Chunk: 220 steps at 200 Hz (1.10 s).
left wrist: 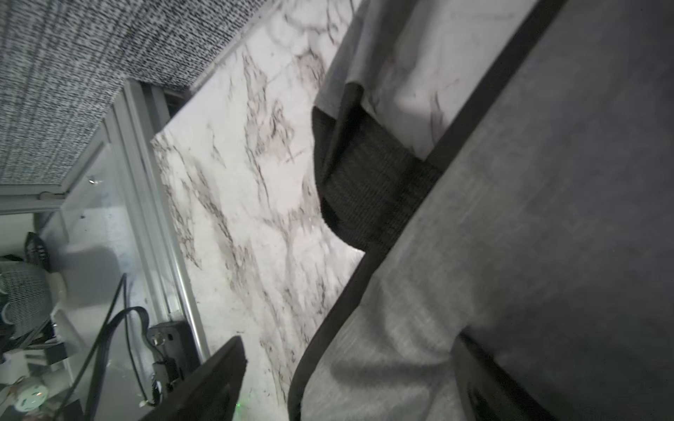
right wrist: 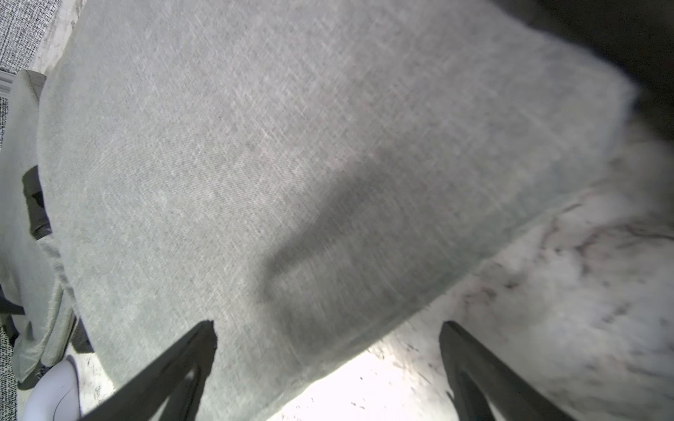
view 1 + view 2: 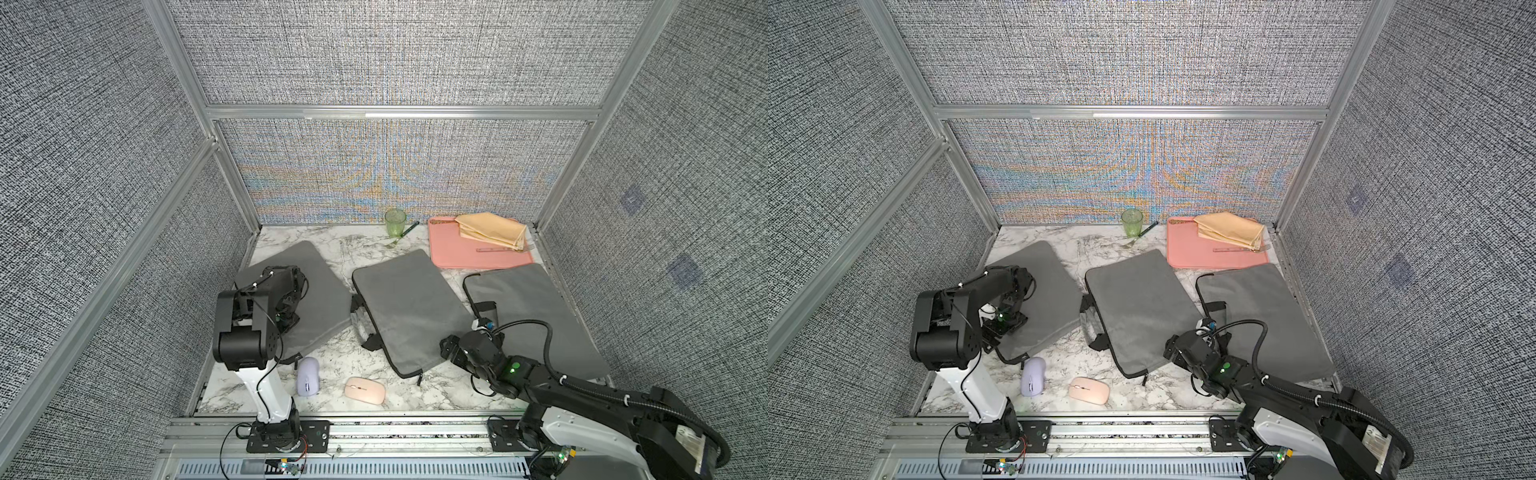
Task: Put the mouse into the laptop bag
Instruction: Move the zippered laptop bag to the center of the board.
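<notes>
Two mice lie near the table's front edge: a lilac mouse (image 3: 308, 376) (image 3: 1033, 377) and a pink mouse (image 3: 365, 390) (image 3: 1089, 390). Three grey laptop bags lie flat in a row: left bag (image 3: 316, 286), middle bag (image 3: 409, 307), right bag (image 3: 536, 316). My left gripper (image 3: 1000, 328) (image 1: 350, 382) hangs low over the left bag's front edge, jaws wide, with that dark-trimmed edge (image 1: 328, 328) between the fingers. My right gripper (image 3: 446, 347) (image 2: 328, 364) is open, straddling the middle bag's near right corner (image 2: 328, 255). Neither holds a mouse.
A black strap handle (image 1: 364, 189) sticks out from the left bag. At the back stand a green cup (image 3: 395, 222), a fork (image 3: 392, 243) and a pink tray (image 3: 478, 259) with a folded yellow cloth (image 3: 490, 230). Fabric walls close three sides.
</notes>
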### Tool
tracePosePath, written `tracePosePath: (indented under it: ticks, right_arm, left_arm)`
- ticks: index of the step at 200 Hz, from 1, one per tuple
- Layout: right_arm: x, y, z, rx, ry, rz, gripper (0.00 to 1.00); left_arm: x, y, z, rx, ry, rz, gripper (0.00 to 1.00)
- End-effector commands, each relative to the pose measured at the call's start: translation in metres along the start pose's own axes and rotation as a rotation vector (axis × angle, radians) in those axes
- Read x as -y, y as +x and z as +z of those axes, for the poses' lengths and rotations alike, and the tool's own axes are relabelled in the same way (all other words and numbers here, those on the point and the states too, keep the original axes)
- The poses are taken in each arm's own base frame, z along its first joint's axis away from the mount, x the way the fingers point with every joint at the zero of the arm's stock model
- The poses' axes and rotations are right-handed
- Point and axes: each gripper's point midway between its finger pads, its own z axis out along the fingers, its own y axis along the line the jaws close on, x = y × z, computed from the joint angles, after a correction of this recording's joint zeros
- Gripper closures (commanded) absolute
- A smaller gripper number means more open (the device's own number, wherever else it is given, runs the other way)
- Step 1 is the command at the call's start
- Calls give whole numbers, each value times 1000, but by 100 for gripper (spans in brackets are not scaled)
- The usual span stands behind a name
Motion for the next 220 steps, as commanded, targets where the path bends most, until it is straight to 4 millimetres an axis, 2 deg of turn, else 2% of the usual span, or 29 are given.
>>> tracePosePath:
  ticks: [1, 7, 21, 41, 52, 77, 105, 128, 181, 197, 220]
  right_arm:
    - [13, -3, -4, 28, 40, -3, 1]
    - [12, -4, -5, 33, 34, -1, 1]
    - [13, -5, -6, 38, 31, -3, 1]
    - [12, -6, -8, 40, 26, -9, 1]
    - [10, -7, -8, 46, 23, -10, 1]
    - [8, -7, -8, 43, 12, -26, 1]
    - [3, -4, -6, 21, -10, -41, 1]
    - [-3, 0, -4, -6, -18, -56, 1]
    - [-6, 9, 11, -47, -6, -48, 1]
    - [-7, 11, 15, -51, -7, -40, 1]
    - [-8, 12, 22, -49, -1, -18, 1]
  left_arm:
    - [43, -15, 7, -57, 124, -40, 7]
    - [43, -20, 2, -66, 115, -53, 0]
    - [57, -23, -1, -91, 117, -21, 1]
    - [50, -30, -7, -82, 27, -75, 1]
    - [61, -35, -12, -60, 29, -81, 1]
    - [71, -52, -31, 16, -72, -40, 1]
    - [110, -63, -25, -13, -20, 22, 1]
    - [128, -79, -26, -5, 17, 48, 1]
    - [149, -118, -69, 122, 224, 77, 1]
    - [156, -124, -83, 128, 285, 104, 1]
    - [148, -123, -108, 167, 355, 106, 1]
